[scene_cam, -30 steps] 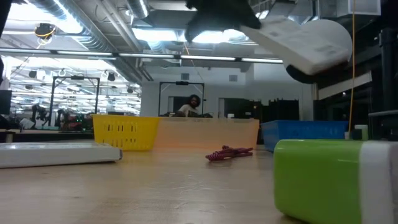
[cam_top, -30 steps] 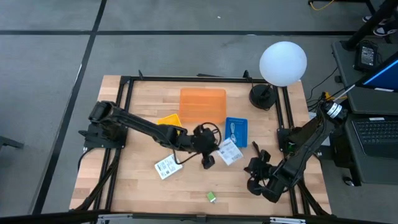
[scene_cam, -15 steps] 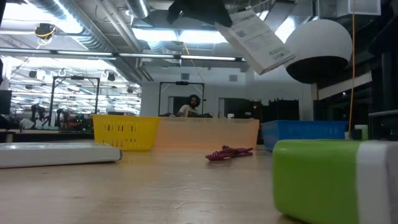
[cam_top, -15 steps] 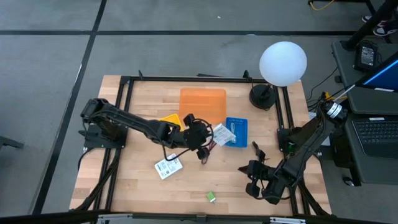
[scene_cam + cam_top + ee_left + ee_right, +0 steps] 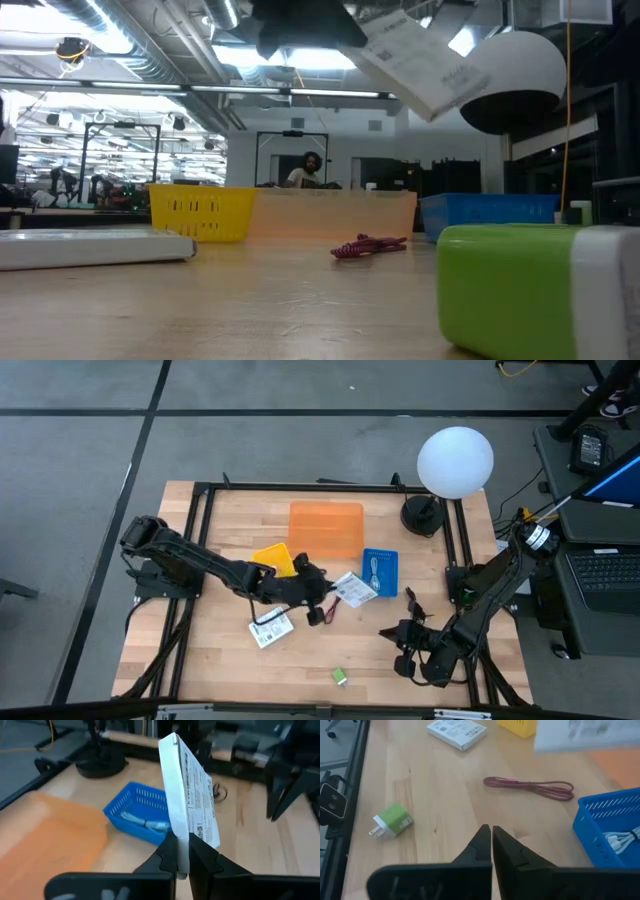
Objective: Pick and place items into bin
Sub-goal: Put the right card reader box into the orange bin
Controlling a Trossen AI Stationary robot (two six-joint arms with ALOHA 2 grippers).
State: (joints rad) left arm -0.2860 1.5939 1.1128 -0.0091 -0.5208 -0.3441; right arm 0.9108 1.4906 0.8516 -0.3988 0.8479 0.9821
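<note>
Your left gripper (image 5: 181, 862) clamps a white packet (image 5: 192, 802) aloft just short of the blue basket (image 5: 134, 812), red cord (image 5: 530, 785) on the table beneath it, second packet (image 5: 270, 627) nearby, while your right gripper (image 5: 491, 845), fingers together, waits near the green block (image 5: 394, 819).

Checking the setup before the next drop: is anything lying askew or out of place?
Nothing is spilled or damaged. The left gripper holds a white packet tilted in the air beside the blue bin. The red cord, green plug and second packet lie loose on the table.
</note>
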